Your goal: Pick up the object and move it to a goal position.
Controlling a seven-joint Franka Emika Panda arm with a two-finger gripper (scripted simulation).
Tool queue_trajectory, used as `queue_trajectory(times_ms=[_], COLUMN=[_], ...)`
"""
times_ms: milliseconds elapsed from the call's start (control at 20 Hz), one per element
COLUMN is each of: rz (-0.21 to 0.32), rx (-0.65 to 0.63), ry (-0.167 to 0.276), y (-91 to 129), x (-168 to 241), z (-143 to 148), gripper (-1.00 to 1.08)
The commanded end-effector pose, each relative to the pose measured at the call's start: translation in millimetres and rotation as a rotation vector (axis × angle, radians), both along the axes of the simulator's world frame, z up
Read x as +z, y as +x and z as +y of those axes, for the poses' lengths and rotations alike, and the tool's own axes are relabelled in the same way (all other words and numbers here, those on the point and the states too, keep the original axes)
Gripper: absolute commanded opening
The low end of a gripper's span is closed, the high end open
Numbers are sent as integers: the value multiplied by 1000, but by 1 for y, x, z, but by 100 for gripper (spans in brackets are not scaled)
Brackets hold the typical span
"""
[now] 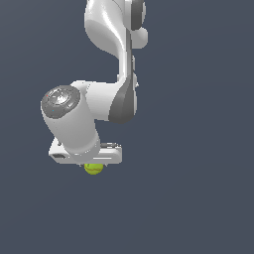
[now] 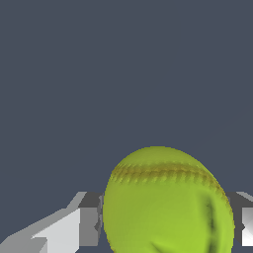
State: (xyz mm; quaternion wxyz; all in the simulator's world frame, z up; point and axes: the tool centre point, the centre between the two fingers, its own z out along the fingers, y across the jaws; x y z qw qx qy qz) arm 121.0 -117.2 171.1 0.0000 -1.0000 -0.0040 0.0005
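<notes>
One arm [image 1: 106, 74], one set of jaws and one ball [image 1: 93, 168] are in view; nothing else appears against the uniform dark grey-blue surface [image 1: 198, 149]. In the exterior view the white arm descends from the top edge, bends through a grey-capped joint, and ends in a flat white hand section directly above the ball. Only the lower half of the ball shows there, protruding beneath the hand, a little to the exterior view's left of centre and below mid-height.

The ball [image 2: 165, 202] is yellow-green and smooth, with a darker brownish stitched seam curving across its upper part and a second, fainter dark line running down one side. In the wrist view it fills the space between the two fingers [image 2: 81, 227]: one pale finger and its grey pad lie just beside one flank, and the edge of the other finger appears at the opposite flank. The jaws are clenched on the ball, with both pads against its sides. Whether the ball rests on the surface or hangs clear of it cannot be told.
</notes>
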Motion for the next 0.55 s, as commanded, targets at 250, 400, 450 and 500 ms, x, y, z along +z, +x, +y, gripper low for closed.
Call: queue_trajectory(times_ms=[250,400,450,500], rz=[-1,-1,-1,-1], rx=[0,0,0,0], ry=[0,0,0,0], y=[11,12,13,13], x=[15,17,17,17], z=[-6,-7,-7,-7], gripper=[-100,-100,-100,-100])
